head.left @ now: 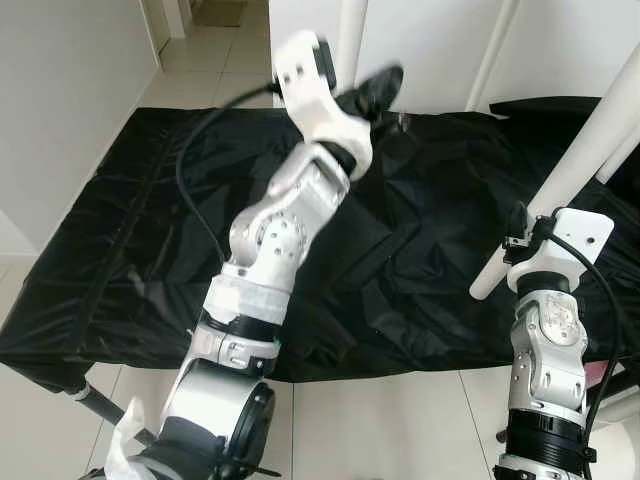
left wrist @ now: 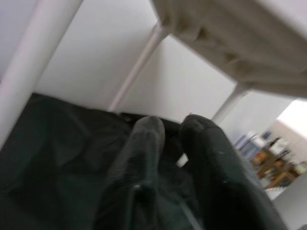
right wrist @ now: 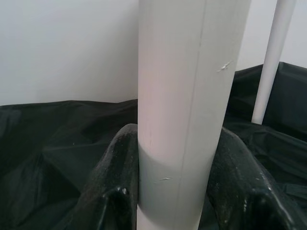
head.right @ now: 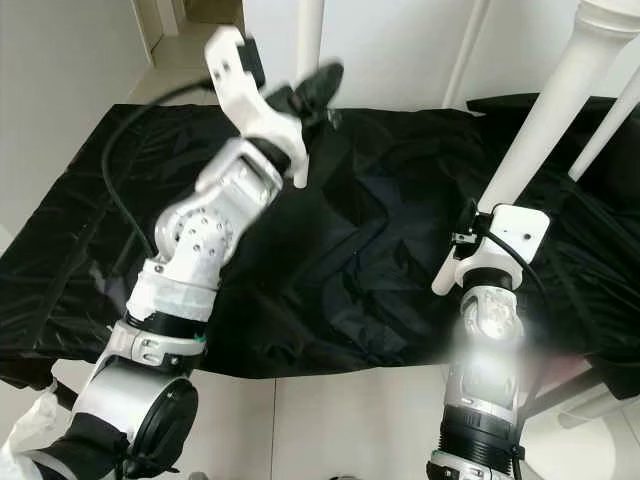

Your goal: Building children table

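over the black sheet (head.left: 130,250), right gripper (right wrist: 180,158) clamps a white table leg (head.right: 545,130) — left gripper (left wrist: 175,132) slightly open, empty; legs look fitted, table apparently nearly built.

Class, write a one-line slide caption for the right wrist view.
Right gripper clamps a white table leg between its two black fingers, above a black sheet.

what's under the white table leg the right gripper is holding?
Crumpled black plastic sheet lies under the white round table leg, which the right gripper clamps between both fingers. The floor below stays hidden by the sheet.
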Motion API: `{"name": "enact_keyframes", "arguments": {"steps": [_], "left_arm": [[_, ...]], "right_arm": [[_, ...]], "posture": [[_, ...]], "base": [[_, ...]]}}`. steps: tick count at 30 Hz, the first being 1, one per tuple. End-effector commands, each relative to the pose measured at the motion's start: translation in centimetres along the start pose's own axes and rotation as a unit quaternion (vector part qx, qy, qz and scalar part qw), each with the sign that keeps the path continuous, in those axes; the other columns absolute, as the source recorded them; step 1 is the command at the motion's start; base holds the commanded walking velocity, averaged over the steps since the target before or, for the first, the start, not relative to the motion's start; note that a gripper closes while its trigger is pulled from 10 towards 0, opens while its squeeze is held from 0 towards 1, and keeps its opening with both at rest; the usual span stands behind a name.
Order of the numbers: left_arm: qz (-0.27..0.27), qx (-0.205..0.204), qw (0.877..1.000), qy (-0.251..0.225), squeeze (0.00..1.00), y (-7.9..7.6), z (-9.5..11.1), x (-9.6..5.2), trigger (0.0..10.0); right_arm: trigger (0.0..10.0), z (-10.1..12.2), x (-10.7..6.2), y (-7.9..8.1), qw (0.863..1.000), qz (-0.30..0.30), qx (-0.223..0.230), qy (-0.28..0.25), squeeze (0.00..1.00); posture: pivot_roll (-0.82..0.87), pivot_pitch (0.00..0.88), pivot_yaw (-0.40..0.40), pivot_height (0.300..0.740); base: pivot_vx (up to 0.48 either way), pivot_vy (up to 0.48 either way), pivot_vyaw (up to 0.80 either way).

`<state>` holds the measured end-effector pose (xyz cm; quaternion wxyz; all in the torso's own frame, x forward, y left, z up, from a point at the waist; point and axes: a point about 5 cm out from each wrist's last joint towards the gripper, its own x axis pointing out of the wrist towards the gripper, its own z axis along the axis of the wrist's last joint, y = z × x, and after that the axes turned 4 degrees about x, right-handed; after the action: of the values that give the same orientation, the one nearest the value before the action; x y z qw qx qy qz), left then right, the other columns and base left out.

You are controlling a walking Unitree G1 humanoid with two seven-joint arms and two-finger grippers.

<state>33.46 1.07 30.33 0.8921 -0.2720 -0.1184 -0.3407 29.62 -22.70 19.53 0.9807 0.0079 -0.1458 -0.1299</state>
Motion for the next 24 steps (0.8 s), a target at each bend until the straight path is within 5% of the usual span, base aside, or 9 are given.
{"name": "enact_keyframes", "arguments": {"steps": [1,2,3,4,5,16,24], "left_arm": [[-0.115,0.016,0.993,0.008,0.38,-1.1,-0.7,-0.2,10.0],[-0.115,0.016,0.993,0.008,0.38,-1.1,-0.7,-0.2,10.0],[-0.095,0.046,0.994,0.039,1.0,-0.2,-2.2,-0.7,10.0],[-0.095,0.046,0.994,0.039,1.0,-0.2,-2.2,-0.7,10.0],[-0.08,0.071,0.992,0.062,0.0,0.5,-3.4,-1.4,10.0],[0.0,0.16,0.979,0.123,0.0,3.9,-6.4,-5.5,10.0],[0.015,0.171,0.977,0.13,0.0,4.5,-6.9,-6.3,10.0]], "right_arm": [[10.0,-3.5,-0.9,1.7,0.994,0.056,-0.004,0.089,0.0],[10.0,-3.5,-0.9,1.7,0.994,0.056,-0.004,0.089,0.0],[10.0,-3.4,-0.9,1.9,0.994,0.061,-0.004,0.089,0.0],[10.0,-3.4,-0.9,1.9,0.994,0.061,-0.004,0.089,0.0],[10.0,-3.4,-1.0,2.0,0.994,0.066,-0.004,0.088,0.0],[10.0,-3.5,-1.1,2.8,0.991,0.096,0.001,0.093,0.0],[10.0,-3.3,-0.9,3.2,0.99,0.108,0.013,0.092,0.0]], "posture": [[-0.01,0.103,-0.01,0.74],[-0.01,0.103,-0.01,0.74],[-0.02,0.1,-0.007,0.74],[-0.02,0.1,-0.007,0.74],[-0.01,0.1,-0.008,0.74],[-0.01,0.093,-0.015,0.74],[0.0,0.088,-0.021,0.74]], "base": [[0.0,0.0,0.0],[0.0,0.0,0.0],[0.0,0.0,0.0],[0.0,0.0,0.0],[0.0,0.0,0.0],[0.0,0.0,0.0],[0.0,0.0,0.0]]}}
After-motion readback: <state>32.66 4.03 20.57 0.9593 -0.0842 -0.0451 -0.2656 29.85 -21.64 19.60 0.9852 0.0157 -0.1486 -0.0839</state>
